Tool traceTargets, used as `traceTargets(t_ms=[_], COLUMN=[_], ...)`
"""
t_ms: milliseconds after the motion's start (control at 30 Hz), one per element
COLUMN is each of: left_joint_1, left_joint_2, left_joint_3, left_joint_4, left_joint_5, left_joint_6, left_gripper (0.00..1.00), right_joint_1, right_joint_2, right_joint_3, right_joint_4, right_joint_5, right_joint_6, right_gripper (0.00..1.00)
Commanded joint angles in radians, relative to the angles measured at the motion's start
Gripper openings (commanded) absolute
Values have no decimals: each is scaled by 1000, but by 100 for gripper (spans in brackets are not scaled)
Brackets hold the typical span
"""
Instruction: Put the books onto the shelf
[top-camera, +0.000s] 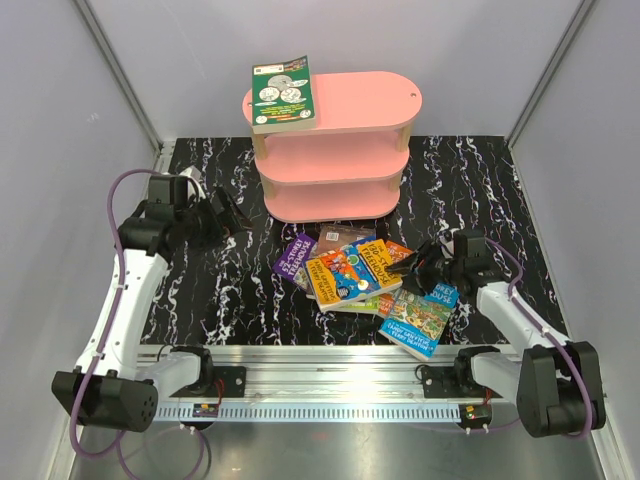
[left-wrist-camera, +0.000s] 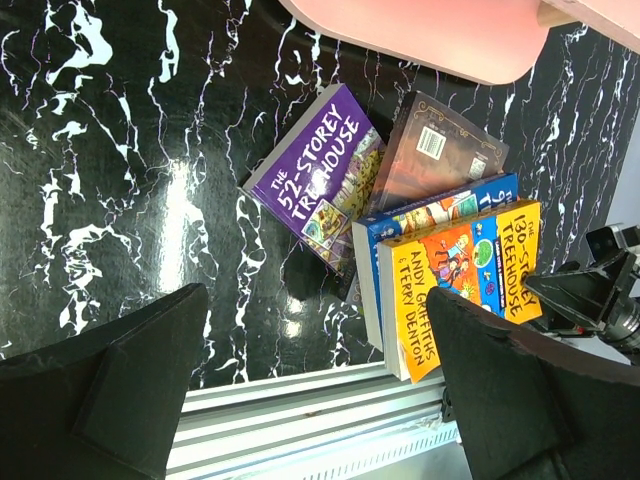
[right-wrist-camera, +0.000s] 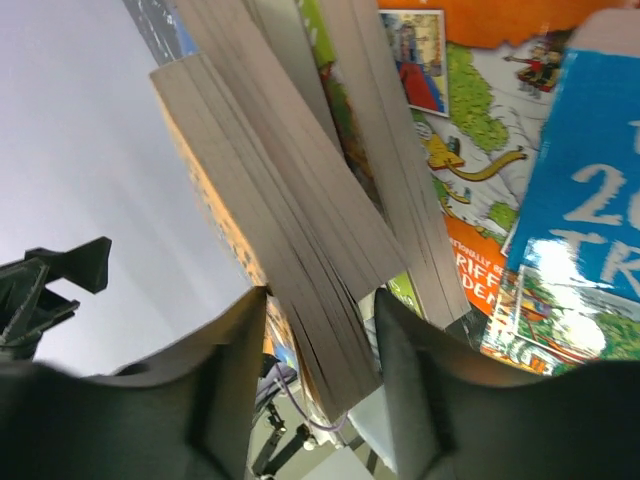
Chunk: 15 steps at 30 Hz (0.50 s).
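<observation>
My right gripper (right-wrist-camera: 320, 300) straddles top book (right-wrist-camera: 300, 230) at page edge; cannot tell if clamped. Risk: pages splay, book slips, lower books (top-camera: 415, 320) drag. Left gripper (top-camera: 232, 212) wide apart.

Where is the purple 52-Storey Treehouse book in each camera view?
Top external: the purple book lies at the pile's left end, in front of the pink shelf.
Left wrist: purple book upper centre, just below the pink shelf.
Right wrist: not in it.
Shared landmark: the pink shelf, top and left wrist only.
</observation>
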Motion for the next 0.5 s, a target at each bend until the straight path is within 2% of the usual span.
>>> traceTargets(t_ms=[0, 33, 133, 200, 267, 400, 467], left_joint_1=[-6, -6, -11, -21, -43, -103, -121], left_joint_2=[-2, -9, -19, -30, -50, -74, -73], left_joint_3=[31, 26, 14, 10, 5, -16, -27], left_joint_4=[19, 25, 36, 51, 82, 201, 284], left_joint_5=[17, 22, 32, 52, 54, 144, 233], left_joint_6=[18, 17, 25, 34, 48, 54, 47], left_gripper=[99, 99, 99, 99, 99, 99, 99], right_joint_1=[28, 31, 31, 32, 32, 32, 32], right_joint_2=[-2, -8, -48, -100, -146, -163, -151], right_joint_3=[17, 17, 37, 77, 138, 276, 368], right_joint_4=[65, 64, 3, -81, -138, -311, -356], right_joint_5=[-1, -7, -10, -6, -3, -18, -50], right_joint_6=[25, 23, 6, -10, -36, -102, -155], right_gripper=[48, 36, 14, 7, 0, 0, 0])
